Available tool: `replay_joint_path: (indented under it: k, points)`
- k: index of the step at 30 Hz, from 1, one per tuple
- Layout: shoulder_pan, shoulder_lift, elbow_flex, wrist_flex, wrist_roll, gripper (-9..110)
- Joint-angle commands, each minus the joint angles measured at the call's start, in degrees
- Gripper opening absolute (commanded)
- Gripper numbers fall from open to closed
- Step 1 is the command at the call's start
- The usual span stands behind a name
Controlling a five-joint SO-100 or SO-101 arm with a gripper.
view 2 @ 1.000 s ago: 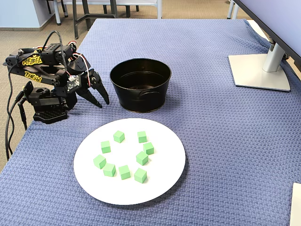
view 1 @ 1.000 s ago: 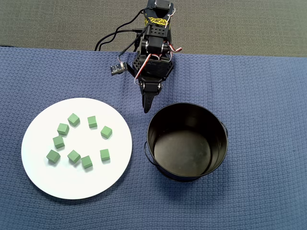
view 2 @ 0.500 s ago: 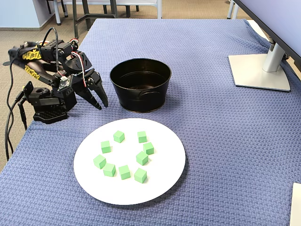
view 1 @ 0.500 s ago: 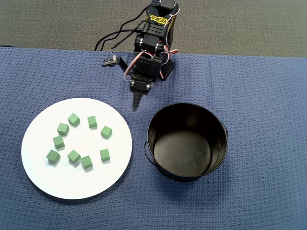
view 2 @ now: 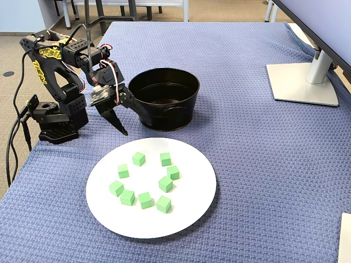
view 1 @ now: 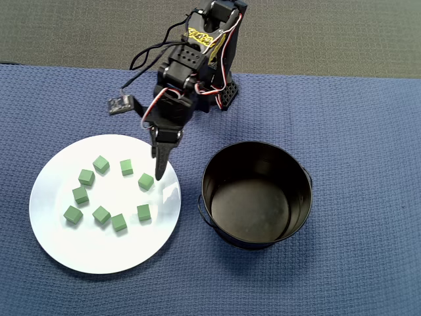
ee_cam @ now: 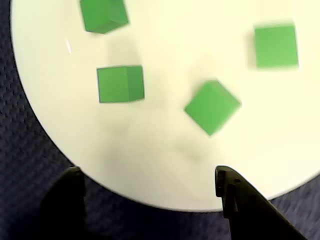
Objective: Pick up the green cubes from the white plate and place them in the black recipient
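- Swinging off its spot beside the black recipient, the claw now hangs over the near-arm edge of the white plate; a second ago it pointed at bare cloth between plate and bucket.
- Claw state: released, holding nothing. The wrist view shows two dark fingers set apart, with plate rim between them.
- Green cubes: nine counted in the overhead view, all on the plate in a loose ring, none shifted.
- Nearest cube sits just beside the claw tip in the overhead view; in the wrist view it is probably the tilted one, ahead of the fingers, not yet between them.
- Bucket looks empty, standing on the blue-clothed bench just beside the plate.
- Judgement: the approach to a first pick is under way; no cube delivered. Next needs a short reach forward and a descent around that cube.
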Motion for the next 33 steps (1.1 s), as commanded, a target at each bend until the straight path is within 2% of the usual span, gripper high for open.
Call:
replay_joint_path:
  k: [1, 5, 7, 17, 33]
  points:
    - [3.43, -4.22, -3.96, -5.54, -20.65, 33]
    - [5.89, -8.96, -1.85, -11.34, -39.99, 31]
    - [6.06, -11.34, -1.76, -14.33, -44.21, 30]
    - [4.66, -12.83, -7.82, -8.88, -51.77, 30]
    - [3.87, -23.55, -5.1, -20.83, -52.29, 28]
